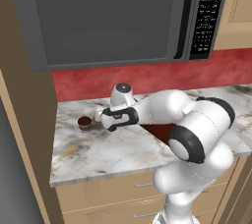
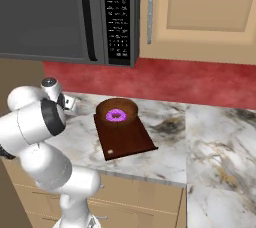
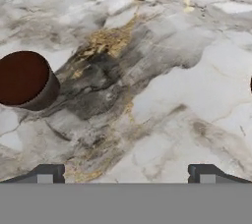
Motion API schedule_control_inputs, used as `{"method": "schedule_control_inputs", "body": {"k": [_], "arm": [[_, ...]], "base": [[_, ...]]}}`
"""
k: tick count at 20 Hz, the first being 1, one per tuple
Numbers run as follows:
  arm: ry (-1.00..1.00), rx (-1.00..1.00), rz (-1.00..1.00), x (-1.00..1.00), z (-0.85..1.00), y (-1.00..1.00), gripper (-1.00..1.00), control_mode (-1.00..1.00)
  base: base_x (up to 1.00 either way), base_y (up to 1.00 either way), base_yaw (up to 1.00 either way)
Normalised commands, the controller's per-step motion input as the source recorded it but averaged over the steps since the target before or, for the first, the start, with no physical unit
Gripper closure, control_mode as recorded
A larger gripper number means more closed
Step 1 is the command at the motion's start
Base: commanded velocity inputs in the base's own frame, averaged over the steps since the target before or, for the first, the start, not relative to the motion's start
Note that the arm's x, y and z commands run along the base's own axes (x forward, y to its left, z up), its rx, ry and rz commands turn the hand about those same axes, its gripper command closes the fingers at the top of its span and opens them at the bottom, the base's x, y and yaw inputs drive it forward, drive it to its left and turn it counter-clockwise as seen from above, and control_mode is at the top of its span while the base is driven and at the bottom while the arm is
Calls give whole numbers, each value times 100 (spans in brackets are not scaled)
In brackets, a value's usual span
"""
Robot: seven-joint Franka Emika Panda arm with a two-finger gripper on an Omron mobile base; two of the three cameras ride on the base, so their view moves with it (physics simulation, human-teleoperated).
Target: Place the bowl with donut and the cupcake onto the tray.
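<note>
End effector [image 3: 126, 173] spread, empty, over bare counter [image 3: 162, 95]; cupcake [image 3: 25, 80] just beside.

Purple-pink donut [image 2: 116, 116] (brown bowl [image 2: 102, 108]); dark-brown cupcake [image 3: 24, 80].

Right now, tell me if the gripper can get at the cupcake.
Probably yes. The gripper is open, hanging above bare counter beside the cupcake, which stands alone with nothing between them. It is off to one side, so a short sideways shift comes first.
</note>
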Motion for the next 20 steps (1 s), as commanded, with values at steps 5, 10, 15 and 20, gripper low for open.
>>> {"method": "schedule_control_inputs", "body": {"k": [5, 10, 15, 20], "arm": [[7, -3, 1, 16, -4, 51, -100, -100], [9, -5, 4, 33, 1, 55, -100, -100], [1, -6, 3, 42, -5, 47, -100, -100], [0, -9, 0, 28, -7, 34, -100, -100]], "base": [[0, 0, 0], [0, 0, 0], [0, 0, 0], [0, 0, 0]]}}
